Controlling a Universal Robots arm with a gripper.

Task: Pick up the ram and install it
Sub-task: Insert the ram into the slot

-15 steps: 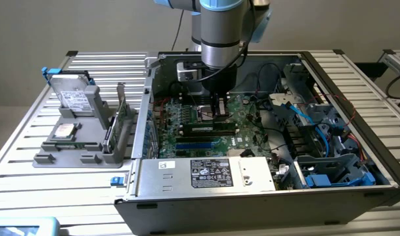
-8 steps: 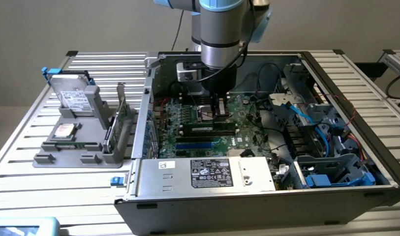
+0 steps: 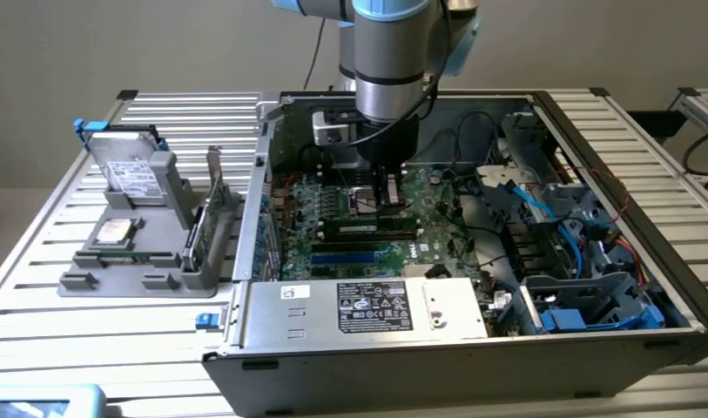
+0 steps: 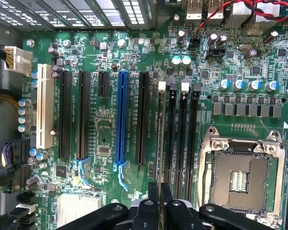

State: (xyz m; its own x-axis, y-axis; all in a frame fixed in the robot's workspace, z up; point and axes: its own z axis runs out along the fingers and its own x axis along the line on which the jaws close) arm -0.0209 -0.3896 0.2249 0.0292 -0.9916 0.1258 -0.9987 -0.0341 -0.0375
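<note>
My gripper (image 3: 387, 202) reaches down into the open computer case (image 3: 632, 165), low over the green motherboard (image 3: 435, 196). It is shut on the ram (image 3: 371, 228), a long dark-green stick with a small white label that lies along the memory slots. In the wrist view the ram (image 4: 161, 143) appears edge-on as a thin line between the black fingertips (image 4: 152, 199), and my gripper (image 4: 160, 197) holds it in line with the memory slot (image 4: 162, 103) closest to the long expansion slots. I cannot tell whether the stick is seated in that slot.
Three other memory slots (image 4: 183, 139) and the bare CPU socket (image 4: 240, 177) lie beside the ram. The power supply (image 3: 366, 305) and blue cables (image 3: 563, 218) crowd the case. At the exterior view's left, a grey holder (image 3: 121, 279) carries a silver hard drive (image 3: 133, 174) and a green card (image 3: 214, 213).
</note>
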